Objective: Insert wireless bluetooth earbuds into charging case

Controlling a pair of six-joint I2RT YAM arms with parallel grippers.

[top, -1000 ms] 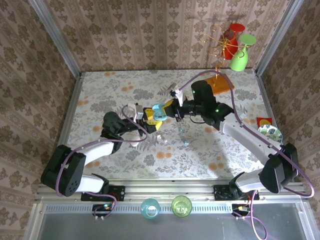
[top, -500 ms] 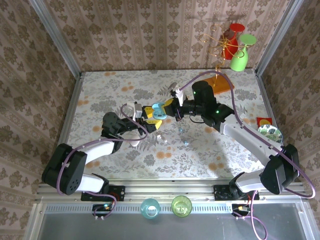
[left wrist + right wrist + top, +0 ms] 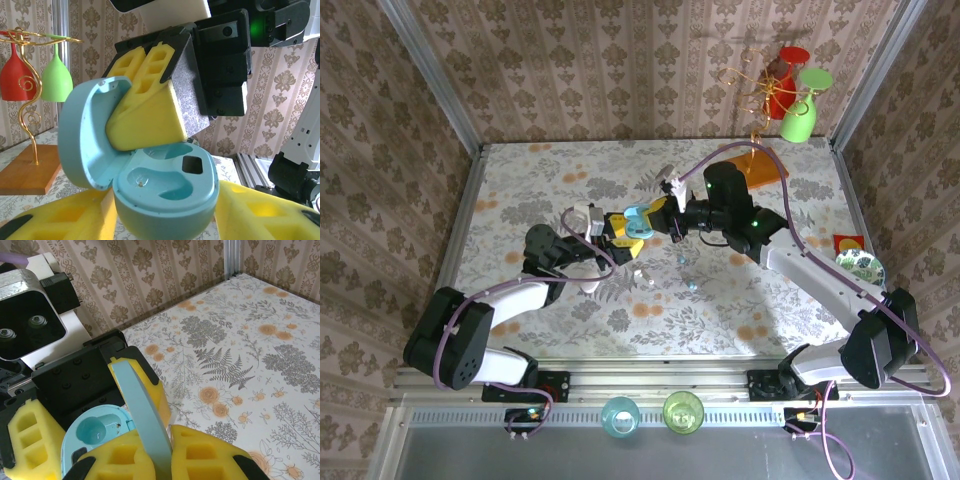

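The teal-blue charging case [image 3: 167,192] sits between my left gripper's [image 3: 165,212] yellow foam fingers [image 3: 260,210], which are shut on its body. Its lid [image 3: 82,135] stands open and both sockets are empty. My right gripper [image 3: 167,440] pinches the lid's edge [image 3: 142,410] between its yellow pads [image 3: 205,455]; one pad [image 3: 145,120] lies inside the lid. In the top view both grippers meet over the case [image 3: 638,221] at mid-table. Tiny glossy earbuds [image 3: 682,260] lie on the tablecloth just right of it, with another bit [image 3: 692,286] nearer.
A gold stand with red and green glasses [image 3: 788,88] on an orange base [image 3: 762,168] stands at the back right. A patterned plate [image 3: 861,266] and a red card [image 3: 847,243] lie at the right edge. Two cups [image 3: 620,415] stand on the near rail.
The left gripper and case have edged slightly toward the back; both grips are unchanged and the lid stays open.
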